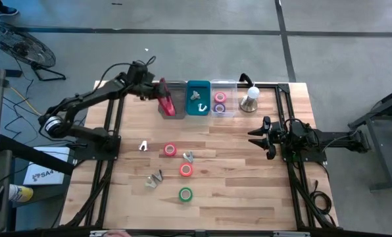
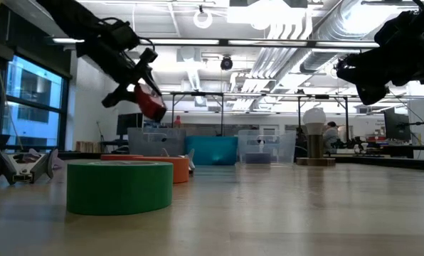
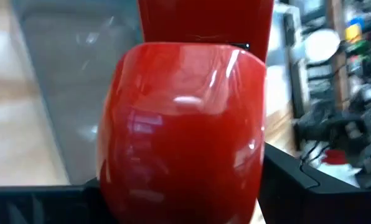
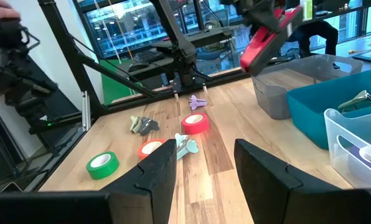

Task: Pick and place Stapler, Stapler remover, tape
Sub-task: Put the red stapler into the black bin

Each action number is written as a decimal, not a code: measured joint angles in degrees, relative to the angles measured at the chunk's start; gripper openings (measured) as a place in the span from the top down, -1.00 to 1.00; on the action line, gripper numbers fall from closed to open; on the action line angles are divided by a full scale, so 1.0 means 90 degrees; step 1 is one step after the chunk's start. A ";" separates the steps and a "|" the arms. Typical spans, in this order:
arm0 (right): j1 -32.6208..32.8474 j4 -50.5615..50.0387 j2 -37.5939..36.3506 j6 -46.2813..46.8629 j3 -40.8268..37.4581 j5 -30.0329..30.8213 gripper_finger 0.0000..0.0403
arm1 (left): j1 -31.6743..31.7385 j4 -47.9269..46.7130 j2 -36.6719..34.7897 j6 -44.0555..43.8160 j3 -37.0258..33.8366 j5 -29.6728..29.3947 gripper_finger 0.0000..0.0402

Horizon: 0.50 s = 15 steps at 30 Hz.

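Observation:
My left gripper (image 1: 158,91) is at the table's far side and is shut on the red stapler (image 1: 167,103), which hangs over the grey bin (image 1: 176,89). The stapler fills the left wrist view (image 3: 185,137) and shows in the air in the low view (image 2: 152,104). Red (image 1: 170,150), orange (image 1: 186,170) and green (image 1: 185,194) tape rolls lie flat on the table. Purple and pink rolls sit in the clear bin (image 1: 232,99). Silvery staple removers (image 1: 188,156) lie among the rolls, and two are in the teal bin (image 1: 197,108). My right gripper (image 4: 204,174) waits open at the table's right. My left gripper pinches the stapler between its two fingers (image 3: 297,186), across the rounded red body (image 3: 185,162) near one end. The fingers come slanting down from the table's left. The stapler is lifted clear, tilted, its free end (image 1: 171,113) pointing down over the grey bin.
The grey, teal and clear bins stand in a row along the far edge, with a small white-topped cone-shaped object (image 1: 250,100) to their right. Two more staple removers (image 1: 143,146) (image 1: 155,178) lie left of the rolls. Bare wood shows around my right gripper (image 1: 258,135).

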 joint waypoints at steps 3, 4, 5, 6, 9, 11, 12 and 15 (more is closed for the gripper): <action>0.0000 0.0000 0.0000 0.0000 -0.0002 0.0000 0.24 | 0.0219 -0.0068 0.0231 0.0364 0.0365 0.0080 0.03; 0.0000 0.0000 0.0000 0.0001 -0.0002 0.0002 0.24 | 0.0281 -0.0121 0.0325 0.0518 0.0506 0.0078 0.03; -0.0001 0.0000 0.0001 0.0001 -0.0001 0.0002 0.24 | 0.0342 -0.0215 0.0447 0.0659 0.0670 0.0080 0.03; 0.0000 0.0001 0.0001 0.0001 -0.0001 0.0001 0.24 | 0.0382 -0.0385 0.0582 0.0800 0.0858 0.0078 0.03; -0.0002 0.0000 0.0000 0.0000 -0.0002 0.0002 0.24 | 0.0432 -0.1233 0.1048 0.1253 0.1480 -0.0077 0.03; -0.0002 0.0000 0.0000 0.0000 0.0000 0.0002 0.24 | 0.0419 -0.1826 0.1392 0.1605 0.1911 -0.0342 0.03; 0.0000 0.0000 0.0001 0.0002 -0.0002 0.0000 0.24 | 0.0409 -0.2092 0.1580 0.1743 0.2129 -0.0508 0.03; 0.0000 0.0001 0.0001 0.0002 0.0000 0.0001 0.24 | 0.0403 -0.2539 0.2109 0.1929 0.2709 -0.0878 0.03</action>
